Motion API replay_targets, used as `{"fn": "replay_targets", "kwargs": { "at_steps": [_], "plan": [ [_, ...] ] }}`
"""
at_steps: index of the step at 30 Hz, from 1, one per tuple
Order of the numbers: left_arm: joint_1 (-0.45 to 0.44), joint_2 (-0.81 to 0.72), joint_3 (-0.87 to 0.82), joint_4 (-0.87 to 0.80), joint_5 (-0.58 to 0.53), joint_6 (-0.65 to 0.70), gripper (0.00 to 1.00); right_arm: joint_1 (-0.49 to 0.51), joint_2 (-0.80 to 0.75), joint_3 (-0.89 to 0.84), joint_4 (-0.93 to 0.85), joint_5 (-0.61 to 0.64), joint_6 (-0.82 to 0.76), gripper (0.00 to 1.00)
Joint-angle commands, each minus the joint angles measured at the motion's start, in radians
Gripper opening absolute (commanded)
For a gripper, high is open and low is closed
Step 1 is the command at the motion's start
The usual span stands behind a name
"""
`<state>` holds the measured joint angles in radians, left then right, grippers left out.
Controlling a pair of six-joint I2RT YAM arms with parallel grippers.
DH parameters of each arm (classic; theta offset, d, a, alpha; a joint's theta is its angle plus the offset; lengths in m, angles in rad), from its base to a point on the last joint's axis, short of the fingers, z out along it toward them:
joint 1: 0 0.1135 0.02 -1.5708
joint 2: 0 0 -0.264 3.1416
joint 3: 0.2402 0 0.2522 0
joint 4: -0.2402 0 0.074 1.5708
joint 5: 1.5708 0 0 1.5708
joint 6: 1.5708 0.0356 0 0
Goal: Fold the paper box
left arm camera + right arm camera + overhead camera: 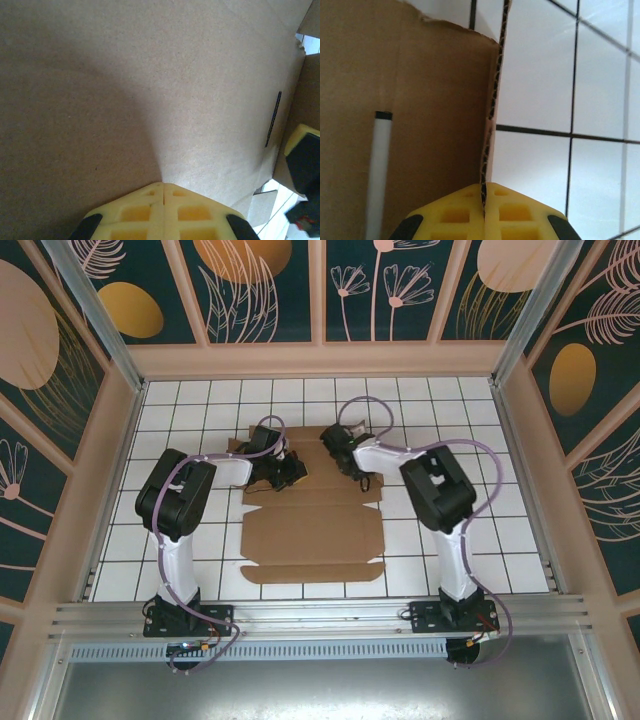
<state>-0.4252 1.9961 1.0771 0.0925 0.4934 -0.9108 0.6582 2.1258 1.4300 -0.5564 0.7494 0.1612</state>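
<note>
While the right claw (483, 192) grips the paper box (312, 530) edge-on, the left claw (163, 186) lies clenched against it.

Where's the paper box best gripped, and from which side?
A free flap edge of the paper box, taken edge-on from its far right side: the sheet is thin and mostly flat, so only edges can be pinched, as the right hand shows.

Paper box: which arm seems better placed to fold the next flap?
Probably right: the right tool pinches the paper box by its corrugated edge, ready to swing it. The left tool is shut, facing flat cardboard.
</note>
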Motion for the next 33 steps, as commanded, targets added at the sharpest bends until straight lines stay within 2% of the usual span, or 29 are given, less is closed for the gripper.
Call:
{"fn": "replay_targets", "kwargs": {
  "at_steps": [1,3,6,9,12,13,16,17,20,23,26,33],
  "plan": [
    [0.013,0.0,0.004,-0.066,-0.016,0.013,0.0,0.023,0.09,0.021,-0.076,0.164,-0.013,0.04],
    [0.012,-0.003,0.004,-0.068,-0.016,0.017,0.0,0.022,0.036,0.01,-0.055,0.145,0.015,0.11],
    [0.013,-0.01,0.007,-0.079,-0.019,0.033,0.0,-0.01,-0.121,-0.048,0.035,0.059,0.01,0.31],
    [0.014,-0.033,0.023,-0.099,-0.026,0.057,0.0,-0.078,-0.299,-0.11,0.093,-0.117,0.052,0.42],
    [0.014,-0.075,0.041,-0.1,-0.016,0.077,0.01,-0.161,-0.503,-0.237,0.2,-0.364,0.088,0.46],
    [0.014,-0.096,0.046,-0.1,-0.017,0.085,0.03,-0.184,-0.565,-0.279,0.234,-0.433,0.095,0.51],
    [0.013,-0.153,0.049,-0.108,-0.016,0.101,0.06,-0.223,-0.697,-0.398,0.3,-0.596,0.125,0.59],
    [0.013,-0.169,0.045,-0.113,-0.011,0.106,0.06,-0.232,-0.722,-0.428,0.307,-0.664,0.137,0.59],
    [0.013,-0.209,0.0,-0.112,0.002,0.103,0.03,-0.239,-0.773,-0.526,0.367,-0.882,0.174,0.58],
    [0.013,-0.232,-0.066,-0.112,0.003,0.099,0.01,-0.251,-0.756,-0.599,0.4,-0.979,0.238,0.58],
    [0.013,-0.233,-0.144,-0.109,-0.018,0.096,0.0,-0.254,-0.705,-0.653,0.447,-1.021,0.27,0.6],
    [0.013,-0.178,-0.217,-0.067,-0.027,0.062,0.0,-0.265,-0.57,-0.662,0.464,-0.993,0.273,0.62]
  ]
}}
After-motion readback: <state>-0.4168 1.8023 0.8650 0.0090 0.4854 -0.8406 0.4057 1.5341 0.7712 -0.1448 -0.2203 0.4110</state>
